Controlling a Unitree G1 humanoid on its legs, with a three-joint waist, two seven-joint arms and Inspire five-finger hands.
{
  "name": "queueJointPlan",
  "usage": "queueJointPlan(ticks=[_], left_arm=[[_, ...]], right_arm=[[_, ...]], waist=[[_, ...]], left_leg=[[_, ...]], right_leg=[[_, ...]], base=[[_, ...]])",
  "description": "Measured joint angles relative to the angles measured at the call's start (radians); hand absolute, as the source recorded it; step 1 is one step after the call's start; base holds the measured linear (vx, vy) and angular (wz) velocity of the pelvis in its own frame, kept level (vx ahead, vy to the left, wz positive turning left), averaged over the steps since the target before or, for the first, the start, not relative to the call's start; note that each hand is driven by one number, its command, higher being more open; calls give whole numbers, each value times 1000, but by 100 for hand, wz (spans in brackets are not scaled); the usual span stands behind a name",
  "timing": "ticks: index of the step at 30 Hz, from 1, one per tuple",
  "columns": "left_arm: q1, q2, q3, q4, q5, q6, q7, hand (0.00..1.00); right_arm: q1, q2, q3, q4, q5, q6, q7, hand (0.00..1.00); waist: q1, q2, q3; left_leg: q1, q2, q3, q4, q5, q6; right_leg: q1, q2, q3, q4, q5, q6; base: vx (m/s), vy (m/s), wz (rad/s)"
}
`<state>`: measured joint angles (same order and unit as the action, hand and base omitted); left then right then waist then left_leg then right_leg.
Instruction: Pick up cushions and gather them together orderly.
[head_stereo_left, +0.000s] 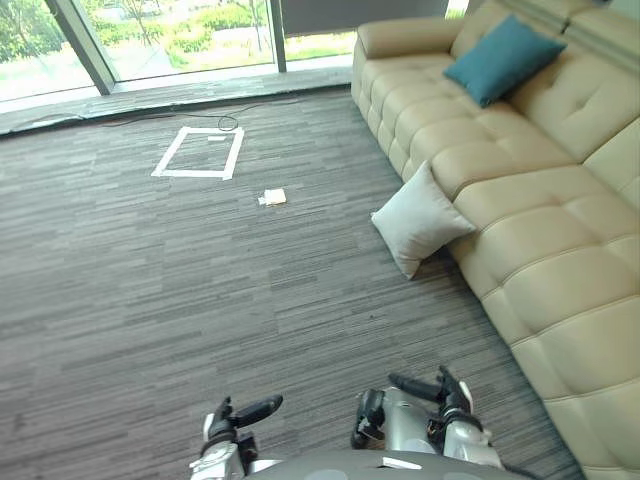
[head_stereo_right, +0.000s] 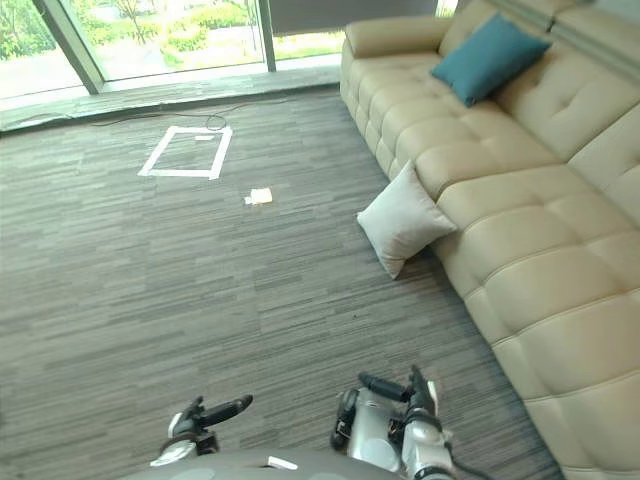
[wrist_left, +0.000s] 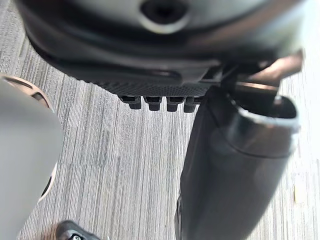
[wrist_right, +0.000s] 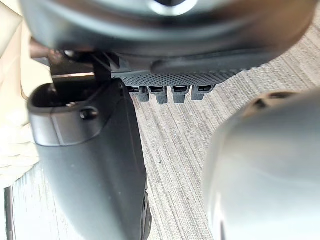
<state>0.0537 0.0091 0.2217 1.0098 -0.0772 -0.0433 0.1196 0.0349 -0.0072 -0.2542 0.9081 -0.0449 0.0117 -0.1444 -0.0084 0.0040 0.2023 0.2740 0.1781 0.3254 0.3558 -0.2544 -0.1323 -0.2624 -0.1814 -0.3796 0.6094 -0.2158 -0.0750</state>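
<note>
White cushion (head_stereo_left: 418, 218) against sofa (head_stereo_left: 545, 235) from above; left robot hand (wrist_left: 125, 62), right robot hand (wrist_right: 200, 52) loose-fingered.

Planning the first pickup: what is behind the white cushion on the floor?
The white cushion leans against the front of the beige sofa, resting on the grey carpet. The sofa base and carpet directly behind it are covered, so anything lying there is hidden.

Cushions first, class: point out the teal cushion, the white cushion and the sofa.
Teal cushion (head_stereo_left: 503, 58), left eye view, middle of its face.
White cushion (head_stereo_left: 420, 220), left eye view, middle of its front side.
Sofa (head_stereo_left: 560, 250), left eye view, a bare seat panel.
</note>
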Motion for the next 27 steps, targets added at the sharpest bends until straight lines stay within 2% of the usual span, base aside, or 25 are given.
queueJointPlan(ticks=[1, 2, 3, 4, 5, 6, 7, 8, 9, 10, 12, 13, 14, 15, 16, 18, 19, 20, 22, 23, 24, 25, 26, 27], left_arm=[[0, 0, 0, -1, 1, 1, 1, 100], [-4, 0, 5, -7, 3, 0, 2, 100], [-5, -6, 28, -13, 6, 0, 2, 100], [3, -7, 41, -18, 8, 1, 3, 100], [6, -7, 41, -24, 8, 1, 3, 100], [14, -6, 52, -39, 8, 1, 2, 100], [17, -6, 62, -43, 8, 1, 2, 100], [19, -7, 81, -56, 3, 0, 3, 100], [19, -10, 82, -62, -1, 0, 5, 100], [20, -11, 84, -68, -1, -1, 5, 100], [16, -15, 84, -74, -1, -2, 5, 100], [12, -14, 92, -81, -1, -10, 2, 100], [12, -15, 97, -81, -1, -12, 2, 100], [12, -18, 112, -81, -3, -18, 3, 100], [15, -19, 120, -75, -21, -21, 6, 100], [11, 1, 119, -67, -24, -22, 10, 100], [7, 5, 119, -65, -24, -21, 9, 100], [4, 16, 119, -58, -32, -20, 5, 100], [-2, 24, 109, -39, -34, -12, 10, 100], [-1, 26, 101, -29, -36, -10, 12, 100], [-3, 27, 95, -20, -41, -7, 13, 100], [-2, 26, 86, -20, -46, -3, 16, 100], [0, 27, 72, -19, -48, 1, 20, 100], [4, 26, 54, -14, -48, 1, 23, 100]], right_arm=[[1, -1, 1, 0, -1, 0, 0, 100], [7, 0, 10, -1, -3, 1, 0, 100], [13, -1, 17, -2, -3, 3, 3, 100], [18, -4, 20, -3, -3, 5, 1, 100], [21, -5, 21, -2, -3, 5, 0, 100], [23, -3, 22, 0, -1, 9, -6, 100], [24, -3, 24, 1, -2, 10, -7, 100], [30, -2, 41, 2, -2, 11, -9, 100], [31, 1, 41, 2, -3, 11, -9, 100], [31, 1, 40, 9, -3, 11, -10, 100], [31, 1, 40, 14, -3, 13, -13, 100], [30, 3, 40, 28, -1, 14, -15, 100], [30, 3, 40, 30, -1, 15, -17, 100], [31, 1, 48, 32, -2, 15, -22, 100], [34, -8, 74, 47, -4, 13, -22, 100], [39, 12, 89, 49, -5, 15, -18, 100], [43, 17, 89, 48, -4, 12, -18, 100], [49, 28, 86, 50, -4, 13, -19, 100], [49, 32, 71, 50, -5, 13, -19, 100], [45, 29, 66, 49, -6, 12, -18, 100], [41, 23, 55, 46, -16, 12, -16, 100], [38, 19, 49, 44, -25, 11, -12, 100], [37, 17, 39, 38, -28, 8, -12, 100], [37, 16, 37, 23, -32, 6, -12, 100]], waist=[[0, 0, 0], [-2, -3, 1], [1, 2, 2], [1, 11, -1], [1, 14, -2], [1, 12, 1], [3, 11, 1], [6, 5, 0], [9, 0, 1], [19, -2, 2], [30, -4, 3], [37, -14, 9], [38, -15, 9], [41, -14, 8], [61, -13, -2], [55, -56, -27], [55, -62, -31], [59, -77, -41], [57, -80, -43], [59, -78, -41], [57, -70, -36], [57, -58, -30], [56, -53, -26], [53, -48, -28]], left_leg=[[-4, 2, -9, 16, 5, -8], [-54, 25, -53, 148, 31, -34], [-146, 70, -96, 365, 118, -87], [-201, 106, -111, 492, 142, -110], [-229, 123, -110, 552, 137, -110], [-295, 155, -75, 642, 102, -67], [-311, 160, -63, 646, 85, -55], [-348, 162, -31, 617, 45, -28], [-362, 159, -14, 583, 30, -18], [-391, 135, -3, 462, 3, 16], [-424, 110, -17, 329, -2, 27], [-457, 67, -67, 201, 5, 28], [-463, 59, -77, 180, 8, 27], [-487, 32, -112, 95, 46, 27], [-475, 18, -112, 94, 155, 62], [-481, -8, -86, 135, 88, 72], [-486, -10, -84, 159, 65, 78], [-489, -17, -66, 212, 20, 95], [-456, -32, -48, 216, -15, 109], [-418, -42, -28, 201, -30, 119], [-373, -47, -13, 175, -37, 127], [-329, -47, -7, 146, -44, 125], [-281, -46, -5, 112, -48, 121], [-214, -43, 1, 54, -47, 120]], right_leg=[[7, 1, 0, -1, -8, 5], [35, 4, -4, -6, -33, 15], [76, 21, -9, -22, -51, 16], [107, 38, -10, -43, -65, 23], [125, 45, -10, -54, -71, 19], [183, 64, -6, -98, -81, 18], [201, 70, -3, -115, -81, 19], [235, 79, 8, -155, -76, 22], [248, 79, 15, -168, -71, 21], [277, 78, 42, -195, -71, 24], [295, 75, 80, -213, -74, 38], [319, 55, 118, -215, -91, 70], [322, 51, 125, -214, -96, 78], [335, 39, 157, -208, -117, 111], [340, 27, 211, -183, -147, 151], [348, -2, 252, -206, -144, 157], [354, -6, 258, -218, -138, 156], [351, -26, 280, -193, -129, 169], [327, -52, 297, -99, -108, 187], [279, -73, 310, 29, -70, 197], [217, -96, 309, 175, 5, 203], [176, -104, 302, 273, 38, 210], [142, -110, 287, 358, 33, 202], [84, -110, 240, 441, 15, 173]], base=[[261, -184, 13], [273, -180, 5], [375, -158, 0], [269, -77, -9], [323, -2, -12], [201, 27, -9], [291, 59, -17], [181, 63, -20], [296, 132, -44], [206, 100, -47], [292, 181, -68], [374, 268, -66], [407, 329, -72], [364, 339, -89], [469, 372, -91], [435, 286, -39], [457, 314, -17], [450, 307, -16], [380, 237, -17], [553, 274, -23], [474, 222, -28], [300, 99, -26], [271, 7, -25], [338, -12, -26]])
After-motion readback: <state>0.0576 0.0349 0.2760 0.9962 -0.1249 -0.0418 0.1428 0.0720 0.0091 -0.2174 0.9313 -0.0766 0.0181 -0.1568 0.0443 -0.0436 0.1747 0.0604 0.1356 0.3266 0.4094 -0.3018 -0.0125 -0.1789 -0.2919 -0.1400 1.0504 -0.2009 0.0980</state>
